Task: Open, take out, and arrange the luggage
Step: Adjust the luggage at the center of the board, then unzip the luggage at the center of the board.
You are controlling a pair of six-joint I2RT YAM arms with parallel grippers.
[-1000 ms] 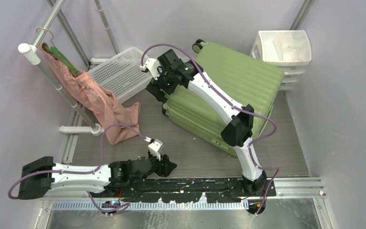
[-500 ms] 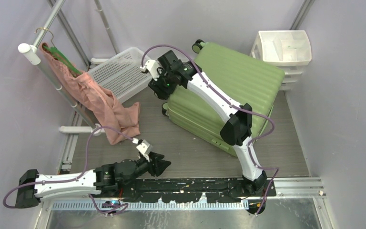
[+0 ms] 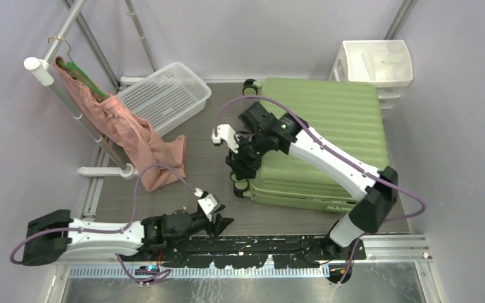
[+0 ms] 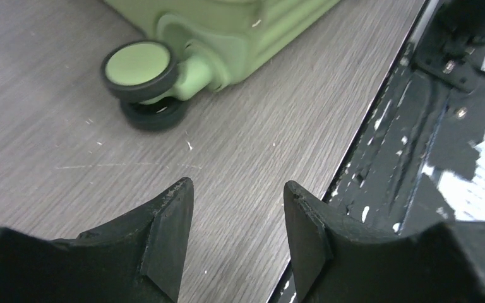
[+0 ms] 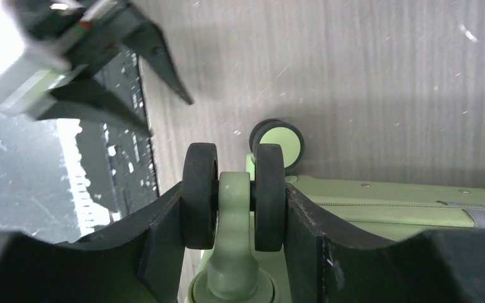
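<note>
We see a grey wood-grain bench shut in by pale lilac walls. The green luggage lies flat and closed on it. At the luggage's far right corner stands a white drawer unit. Off its far left corner sits a mesh basket, and farther left a pink garment hangs from a rack.

At the luggage's near left corner, the right jaws straddle a twin wheel. Their fingers appear to press both of its sides, though the contact is hard to judge.

The left jaws stand apart and hold nothing, low over the bench before that same corner. Their fingers are well short of the lower wheel.
</note>
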